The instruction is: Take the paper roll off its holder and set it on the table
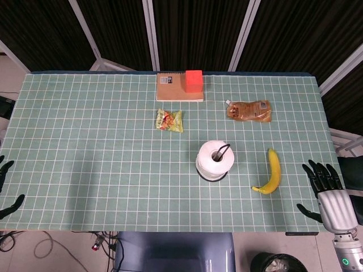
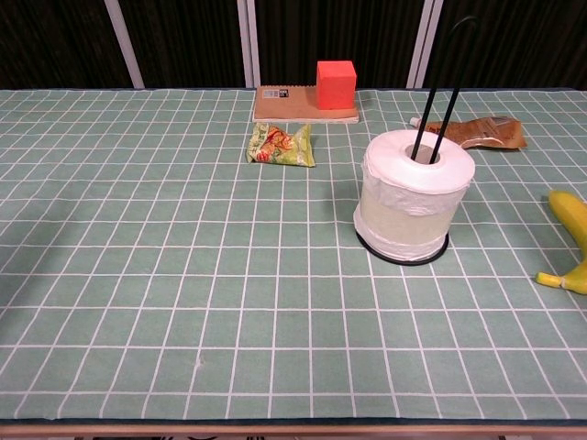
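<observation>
A white paper roll (image 1: pixel 215 160) (image 2: pixel 417 193) sits on its black wire holder (image 2: pixel 438 82), whose base ring lies on the green gridded table (image 1: pixel 85 141) right of centre. My right hand (image 1: pixel 325 187) hovers at the table's front right corner, fingers spread, holding nothing, well to the right of the roll. Only the dark fingertips of my left hand (image 1: pixel 5 187) show at the far left edge of the head view, spread and empty. Neither hand appears in the chest view.
A banana (image 1: pixel 271 172) (image 2: pixel 570 240) lies between the roll and my right hand. A green snack packet (image 1: pixel 169 120), a brown pouch (image 1: pixel 249 110), and a notebook (image 1: pixel 173 89) with a red cube (image 1: pixel 194 80) on it lie farther back.
</observation>
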Controlling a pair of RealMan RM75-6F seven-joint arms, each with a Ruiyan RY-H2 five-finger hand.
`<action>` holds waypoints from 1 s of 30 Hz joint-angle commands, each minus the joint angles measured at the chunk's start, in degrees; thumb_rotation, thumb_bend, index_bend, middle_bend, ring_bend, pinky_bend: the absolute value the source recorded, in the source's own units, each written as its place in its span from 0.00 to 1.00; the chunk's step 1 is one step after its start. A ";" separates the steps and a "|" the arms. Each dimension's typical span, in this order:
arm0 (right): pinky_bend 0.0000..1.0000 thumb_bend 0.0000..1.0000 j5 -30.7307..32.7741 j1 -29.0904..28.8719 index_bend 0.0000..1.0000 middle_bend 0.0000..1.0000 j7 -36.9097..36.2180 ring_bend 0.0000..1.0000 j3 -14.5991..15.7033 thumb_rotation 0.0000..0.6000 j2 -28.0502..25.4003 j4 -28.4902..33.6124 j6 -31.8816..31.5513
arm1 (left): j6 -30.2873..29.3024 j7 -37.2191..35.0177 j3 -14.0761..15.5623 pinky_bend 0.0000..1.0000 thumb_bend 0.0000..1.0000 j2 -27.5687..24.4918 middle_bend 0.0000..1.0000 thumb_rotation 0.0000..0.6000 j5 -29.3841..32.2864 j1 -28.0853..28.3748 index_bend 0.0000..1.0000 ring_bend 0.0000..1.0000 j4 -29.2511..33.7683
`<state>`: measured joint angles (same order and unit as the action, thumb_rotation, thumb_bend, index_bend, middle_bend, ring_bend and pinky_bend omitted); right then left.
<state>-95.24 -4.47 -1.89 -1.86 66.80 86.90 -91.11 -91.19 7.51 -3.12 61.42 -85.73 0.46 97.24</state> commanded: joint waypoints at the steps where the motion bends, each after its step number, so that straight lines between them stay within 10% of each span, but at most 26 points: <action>1: 0.00 0.00 0.31 0.00 0.00 0.00 -1.13 0.00 0.25 1.00 -0.25 0.64 0.53 | -0.40 -0.08 -0.01 0.03 0.22 -0.05 0.00 1.00 -0.09 -0.26 0.12 0.00 0.09; 17: 0.00 0.00 11.45 -8.38 0.00 0.00 -29.56 0.00 -2.12 1.00 -1.19 9.27 20.87 | -0.33 -1.01 -0.17 0.03 0.22 -0.47 0.00 1.00 0.27 -0.35 0.12 0.00 0.16; 30: 0.00 0.00 23.05 -17.10 0.00 0.00 -37.28 0.00 -8.20 1.00 11.88 0.31 34.47 | -0.04 -0.71 -0.30 0.03 0.22 -0.33 0.00 1.00 0.49 -0.16 0.12 0.00 0.01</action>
<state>-74.23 -19.89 -38.84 -8.70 75.65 89.66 -58.55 -91.22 6.80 -3.43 61.09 -85.23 0.31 97.27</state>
